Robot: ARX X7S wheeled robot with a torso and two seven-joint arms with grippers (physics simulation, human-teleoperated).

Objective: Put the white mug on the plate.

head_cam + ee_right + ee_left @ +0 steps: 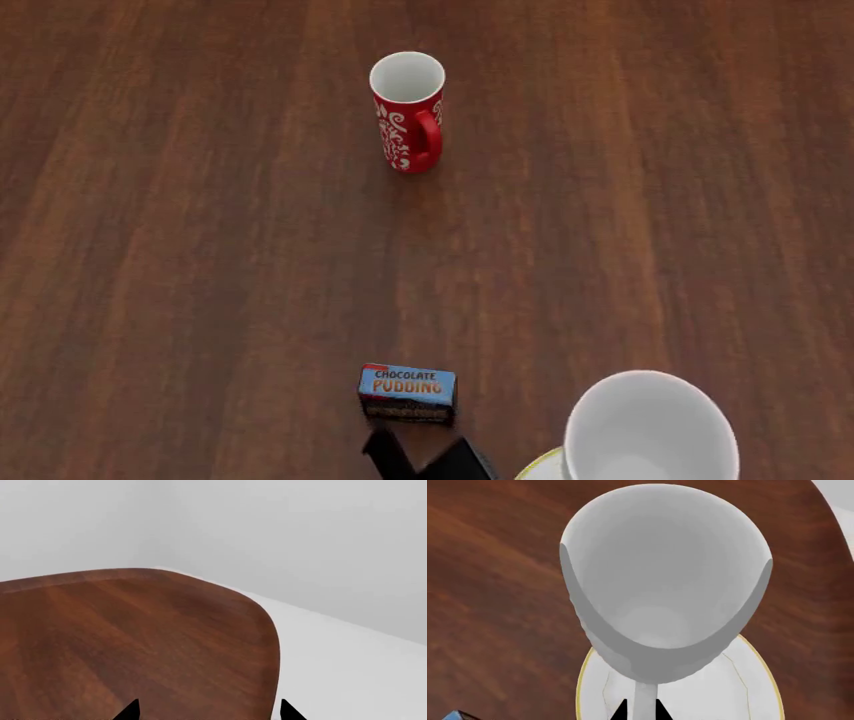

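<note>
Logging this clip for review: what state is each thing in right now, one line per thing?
white mug: upright, empty, over the plate, handle between the left tool's fingertips.
plate: flat on the table, under the mug.
red mug: upright, empty, untouched.
chocolate pudding box: on the table, label readable.
left tool: shut on the handle.
right tool: open, empty.

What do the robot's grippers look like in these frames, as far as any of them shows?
Very little shows. The left gripper appears as two flat black pointed fingertips, and in the head view as a dark angular shape at the bottom edge. The right gripper shows only two black triangular tips, set wide apart. No cables, markings or arm links are visible.
</note>
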